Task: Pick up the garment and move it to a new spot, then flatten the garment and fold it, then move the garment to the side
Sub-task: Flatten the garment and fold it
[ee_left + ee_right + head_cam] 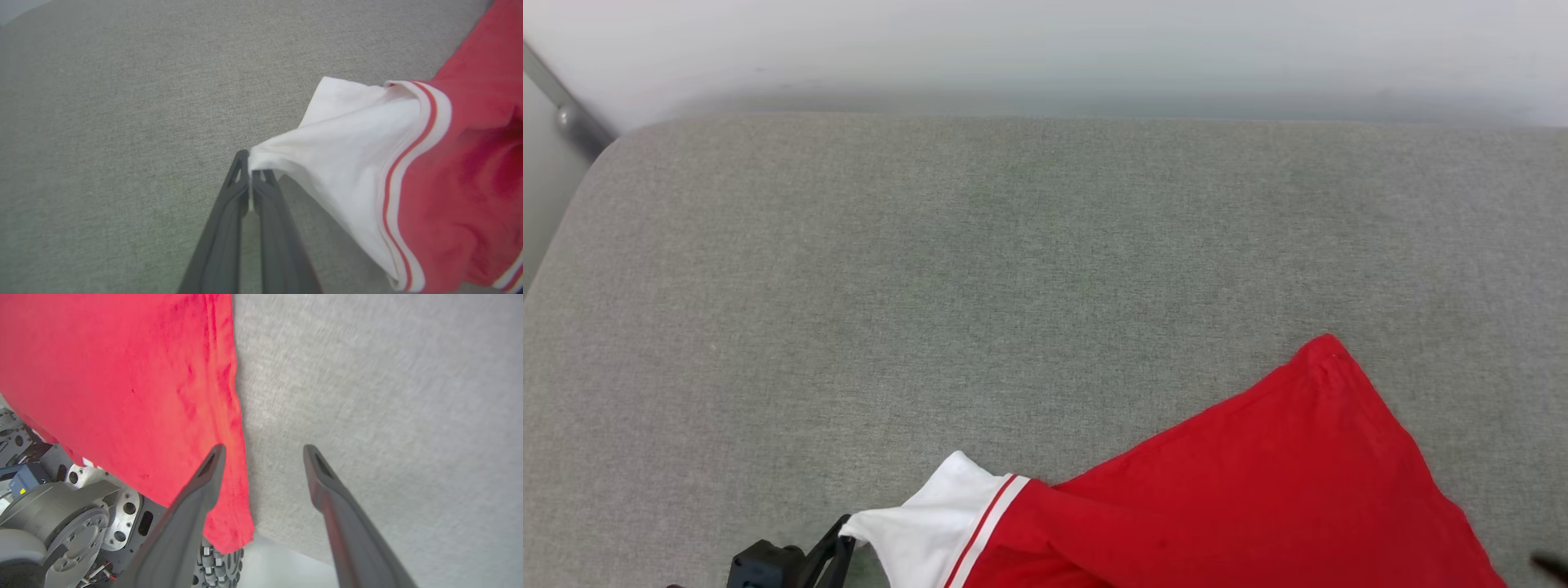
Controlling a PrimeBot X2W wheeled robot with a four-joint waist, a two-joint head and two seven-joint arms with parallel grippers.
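Grey woven cloth covers the wide padded surface [1013,245], which ends at a pale wall [1045,49] on the far side. At its near right lies the garment [1258,474], cut off by the bottom of the head view. Plain red cloth, one white sleeve [347,134] and its red-and-white trim can be made out; the rest is out of frame. In the right wrist view the red cloth hangs over the near edge and covers part of the robot's grey metal base [61,514]. The left gripper [250,171], barely inside the head view, is pressed together on the sleeve's tip, which is drawn out to the left. The right gripper [263,451] stands spread with nothing between its fingers. One finger overlaps the red edge, and whether it touches is unclear. A metal bar [572,114] crosses the far left corner.
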